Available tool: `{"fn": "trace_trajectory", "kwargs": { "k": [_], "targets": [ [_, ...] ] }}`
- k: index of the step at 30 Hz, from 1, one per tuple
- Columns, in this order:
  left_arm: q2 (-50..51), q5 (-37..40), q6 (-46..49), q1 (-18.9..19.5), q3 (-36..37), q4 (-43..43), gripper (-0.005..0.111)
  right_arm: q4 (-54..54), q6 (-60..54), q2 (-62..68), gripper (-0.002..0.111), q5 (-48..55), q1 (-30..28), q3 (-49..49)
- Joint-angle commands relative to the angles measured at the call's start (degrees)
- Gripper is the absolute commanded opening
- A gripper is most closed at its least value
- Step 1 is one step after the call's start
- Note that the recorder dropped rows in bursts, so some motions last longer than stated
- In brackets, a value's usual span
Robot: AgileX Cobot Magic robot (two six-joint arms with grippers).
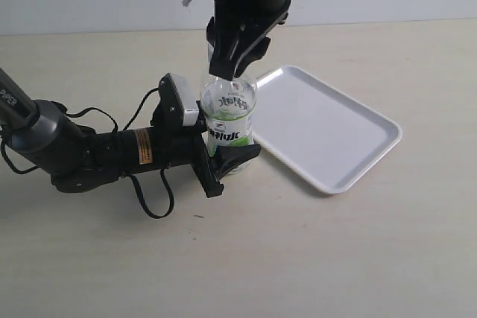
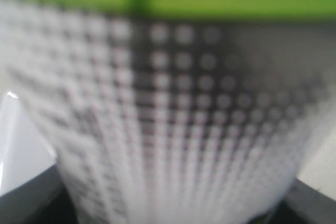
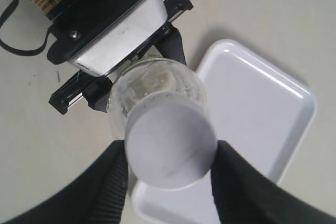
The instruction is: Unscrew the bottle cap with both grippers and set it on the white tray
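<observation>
**A:** Where did the bottle (image 1: 229, 121) stand?

**B:** Upright on the counter (image 1: 335, 258), a little left of centre in the exterior view. The tray (image 1: 350, 147) lay flat just to its right and ran toward the right edge of the frame.

**A:** And the left hand (image 1: 227, 143)?

**B:** Its arm lay low along the counter from the left. The hand was closed round the bottle's labelled middle, with one finger (image 1: 240, 158) in front and the other behind. In its own wrist view the label was a blur filling nearly the whole picture. There was a green band across it and dark finger edges at two corners.

**A:** The cap (image 3: 170, 145)?

**B:** At the bottle's neck, right on top. I couldn't make it out in the exterior view, because the right hand (image 1: 226, 72) hung down from the top centre and covered it. The right wrist view showed it plainly, a round white disc with a black finger against each side. So that hand was closed on the cap, with no gap showing.

**A:** Loose or screwed down?

**B:** Couldn't tell. It sat over the neck, and it wasn't on the tray.
</observation>
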Motion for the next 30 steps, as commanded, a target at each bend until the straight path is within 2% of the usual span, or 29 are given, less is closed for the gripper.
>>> {"fn": "trace_trajectory", "kwargs": {
  "k": [1,6,9,14,19,22,25,30],
  "targets": [
    [-0.5,1.4,-0.1,-0.1,-0.1,0.6,0.002,-0.8,-4.9,-0.3,0.0,-0.4,0.2,0.0],
    [-0.5,1.5,-0.1,-0.1,-0.1,0.6,0.002,-0.8,-4.7,-0.3,0.0,-0.4,0.2,0.0],
    [-0.5,1.5,-0.1,-0.1,-0.1,0.6,0.002,-0.7,-2.5,-0.4,0.006,-0.4,0.2,0.0],
    [-0.5,1.5,-0.1,-0.1,-0.1,0.6,0.002,-0.6,2.3,-1.0,0.027,-0.4,0.2,0.0],
    [-0.5,1.9,-0.1,-0.1,-0.1,0.6,0.002,-0.2,7.0,-1.5,0.054,-0.4,0.2,0.0],
    [-0.5,2.4,-0.1,-0.1,-0.1,0.6,0.002,-0.2,9.7,-1.5,0.064,-0.4,0.2,0.0],
    [-0.5,2.4,-0.1,-0.1,-0.1,0.6,0.002,0.4,11.7,-1.5,0.069,-0.9,0.2,0.0],
    [-0.5,2.4,-0.1,-0.1,-0.1,0.6,0.002,3.7,18.8,-1.4,0.069,-3.4,0.2,0.0]
  ]
}}
